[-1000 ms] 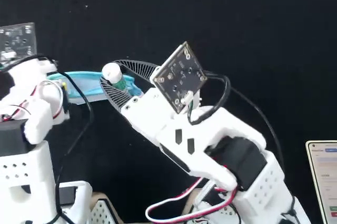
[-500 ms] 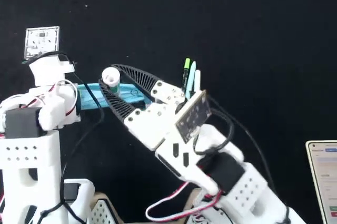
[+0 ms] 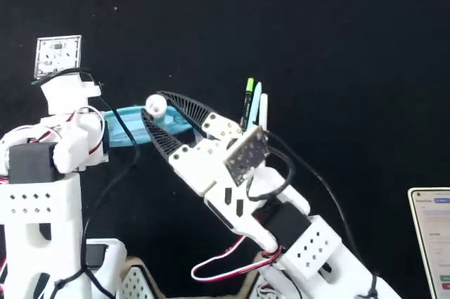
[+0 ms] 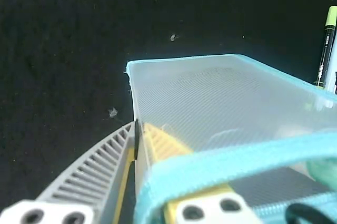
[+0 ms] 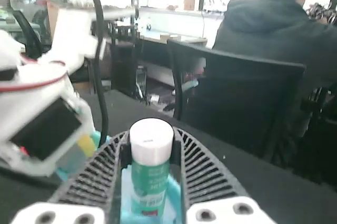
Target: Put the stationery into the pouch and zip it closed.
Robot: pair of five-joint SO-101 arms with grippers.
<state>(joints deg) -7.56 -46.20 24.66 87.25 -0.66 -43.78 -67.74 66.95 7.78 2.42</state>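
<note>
Cloth, black and matte, covered the table (image 3: 365,67). A lit screen (image 3: 430,236) lay at its near right edge. In the right wrist view the room behind held desks, bright windows and a dark high-backed chair (image 5: 231,103).

The right arm (image 3: 281,221), made of white plastic blocks with looping red and black wires, had dropped lower than a second earlier. Its square camera board had tipped down and uncovered what lay beyond it. The left arm (image 3: 49,165) had swung down and inward over that second, then held its pose for the last half second.

The pouch (image 4: 221,97) was a flat rectangle of translucent mesh with teal binding, lying between the two arms. The left gripper (image 4: 138,129), with one grey ribbed finger and one yellow-faced finger, was clamped on its near rim beside the teal zip band.

Three slim pens (image 3: 253,102), green, pale blue and white, lay side by side on the cloth to the right of the pouch.

The right gripper (image 3: 153,110) pinched the glue stick (image 5: 151,174) between its curved black ribbed fingers. The stick was a green cylinder with a round white cap. It was held above the pouch's right end, having slid slightly toward it in the last half second.
</note>
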